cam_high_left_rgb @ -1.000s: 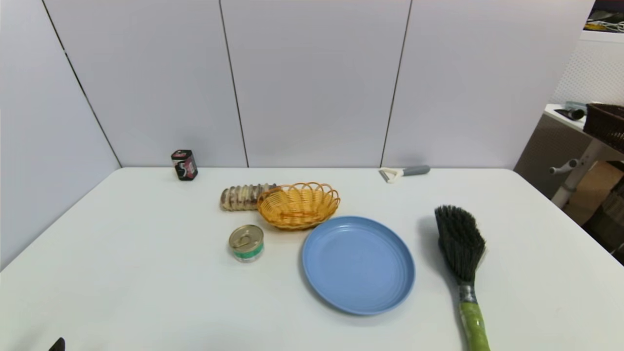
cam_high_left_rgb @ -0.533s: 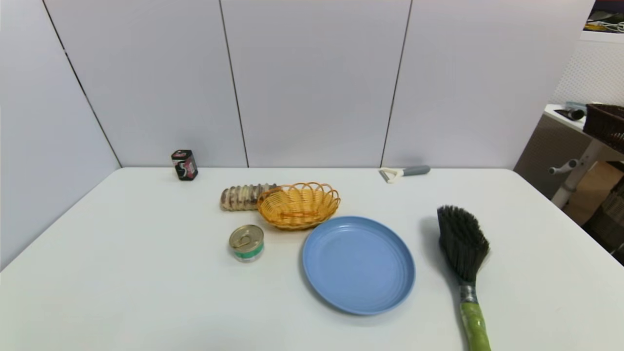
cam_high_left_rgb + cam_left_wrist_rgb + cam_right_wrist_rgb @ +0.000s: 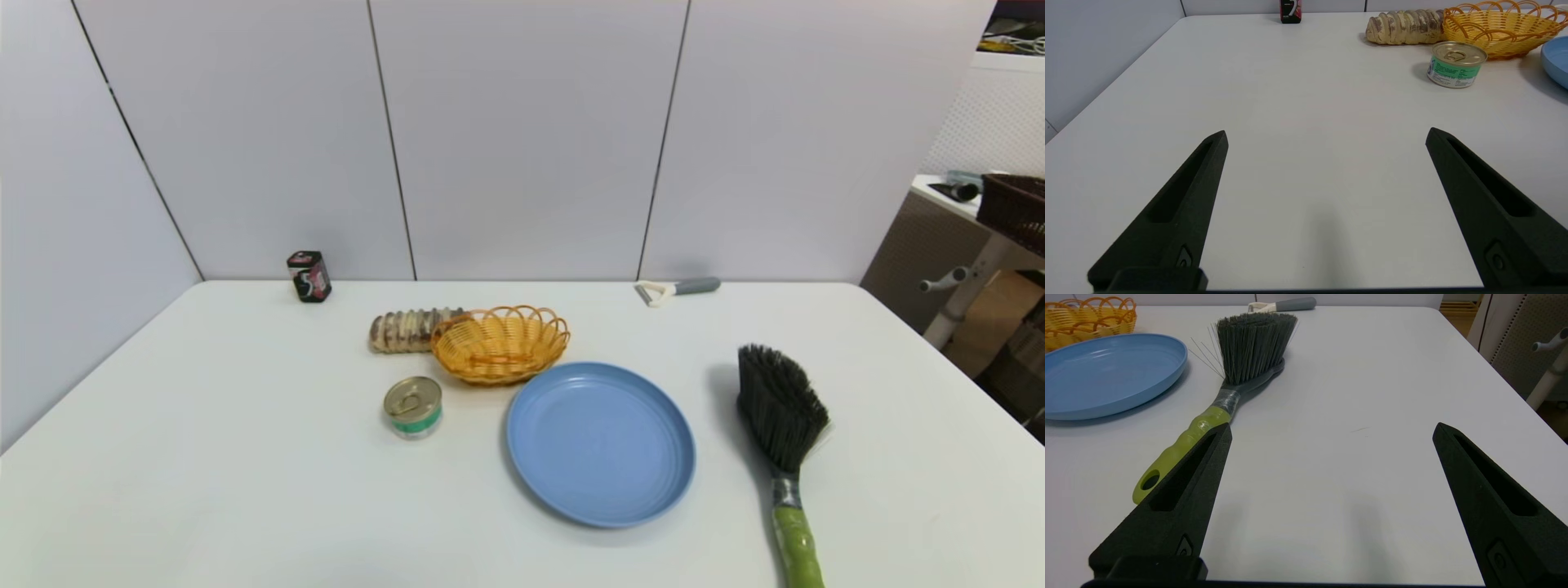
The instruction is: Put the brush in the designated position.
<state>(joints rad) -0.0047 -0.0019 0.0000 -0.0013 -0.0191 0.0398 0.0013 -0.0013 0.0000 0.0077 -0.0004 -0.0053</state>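
The brush (image 3: 782, 441) lies flat on the white table (image 3: 245, 457), out on the robot's right, just beside the blue plate (image 3: 600, 442) but not touching it. Its black bristle head points away toward the back wall and its lime-green handle runs toward the table's near edge. The right wrist view gives a closer look: the right gripper (image 3: 1331, 433) hangs low over the table with its two black fingers spread wide and nothing between them. One finger (image 3: 1180, 498) sits in front of the tail end of the handle, though whether it touches the plastic is hard to say. The brush (image 3: 1224, 388) is not between the fingers; it lies off to the plate's side of the gap. On the other side, the left gripper (image 3: 1327, 136) is also splayed wide over bare tabletop, holding nothing, well apart from everything. Ahead of it stands a small tin can (image 3: 1456, 64), and behind that a sliced bread loaf (image 3: 1404, 27) touches an orange wicker basket (image 3: 1502, 26). Back by the wall, a small dark box (image 3: 309, 276) stands on the left and a grey-handled peeler (image 3: 678, 287) lies on the right. Neither arm shows in the head view.
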